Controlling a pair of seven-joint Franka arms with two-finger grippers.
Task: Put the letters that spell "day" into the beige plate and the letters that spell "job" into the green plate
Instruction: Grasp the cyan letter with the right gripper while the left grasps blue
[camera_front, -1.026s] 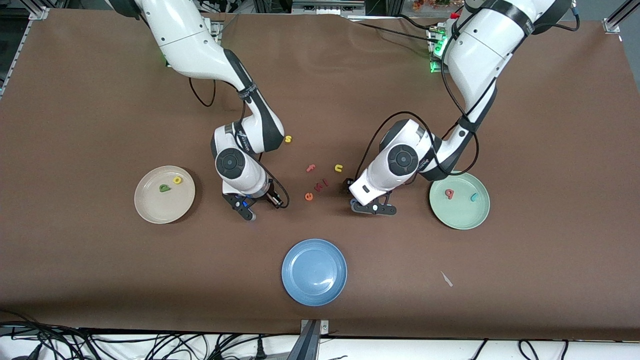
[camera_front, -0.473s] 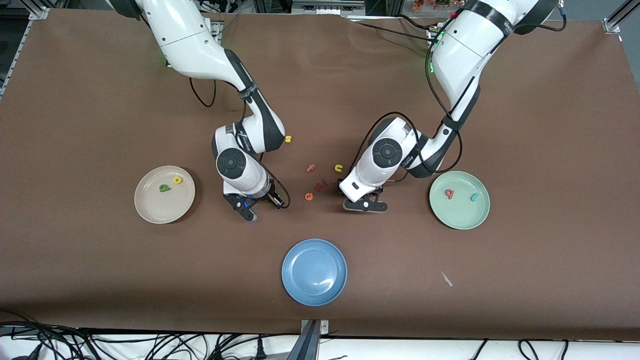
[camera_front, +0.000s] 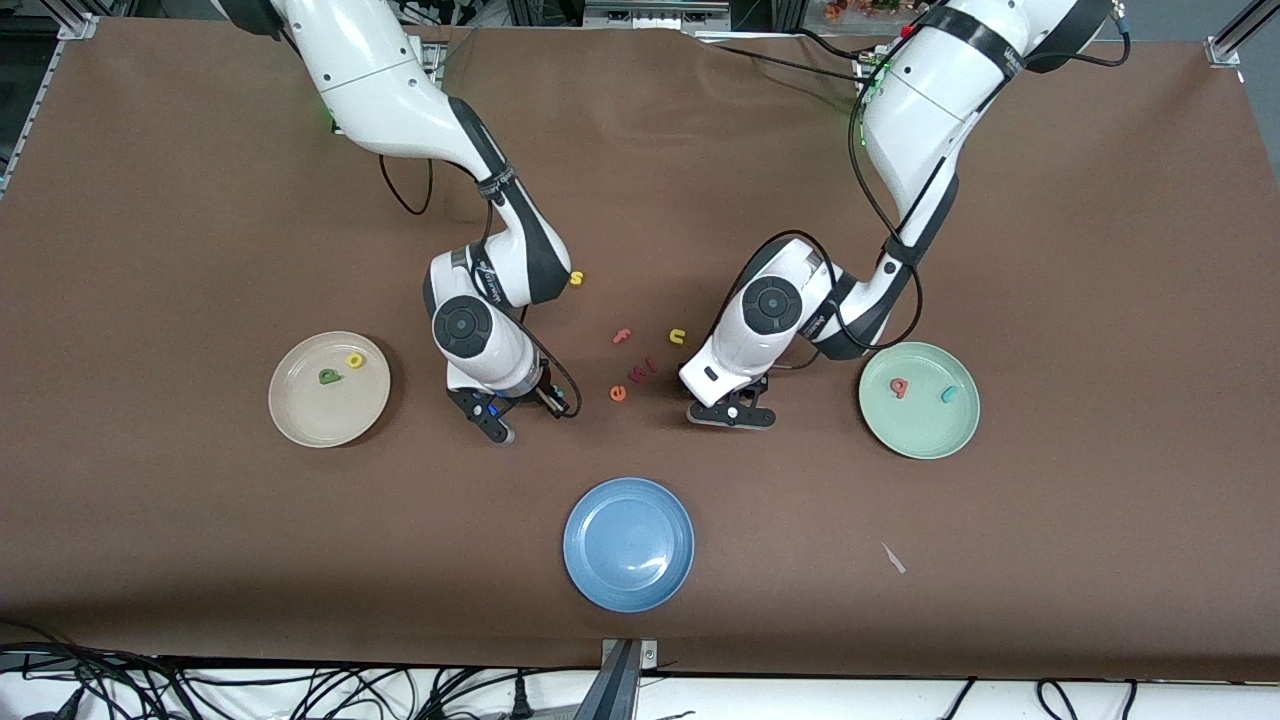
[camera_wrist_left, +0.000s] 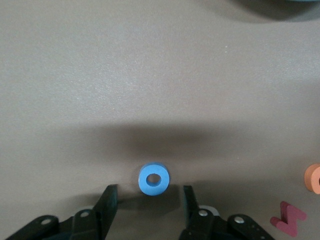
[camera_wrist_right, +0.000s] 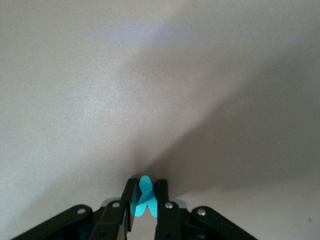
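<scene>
Only the right gripper holds a letter at this moment. Right gripper (camera_wrist_right: 145, 210): you see its fingers pressed onto a teal "y" (camera_wrist_right: 144, 200), the letter standing upright between the pads, low over bare desk (camera_front: 180, 520). In the front view that gripper (camera_front: 492, 418) sits between the beige plate (camera_front: 300, 425) and the loose letters in the middle of the desk.

Left gripper (camera_wrist_left: 147, 200): fingers part spread, one on each side of the blue "o" (camera_wrist_left: 154, 179), neither pad visibly touching it. The ring lies flat on the desk, just ahead of the fingertips and centred on the gap. A ring has no long axis, so wrist angle should not matter; judgement: you need only a slight advance before closing. The front view hides the "o" under the gripper (camera_front: 732, 415).

Placed so far:
- Beige plate: dark green "d" (camera_front: 328, 377), yellow "a" (camera_front: 354, 360).
- Green plate (camera_front: 920, 445): pinkish-red "b" (camera_front: 900, 386), teal "j" (camera_front: 948, 394).

Judgement: each word lacks one letter, and each arm is on the one nearest its own plate.

Leave the rest alone: orange "e" (camera_front: 618, 393), red zigzag letter (camera_front: 634, 375) beside it, pink "f" (camera_front: 622, 336), yellow "u" (camera_front: 677, 335), yellow "s" (camera_front: 576, 279), the blue plate (camera_front: 600, 590) nearest the front camera.
</scene>
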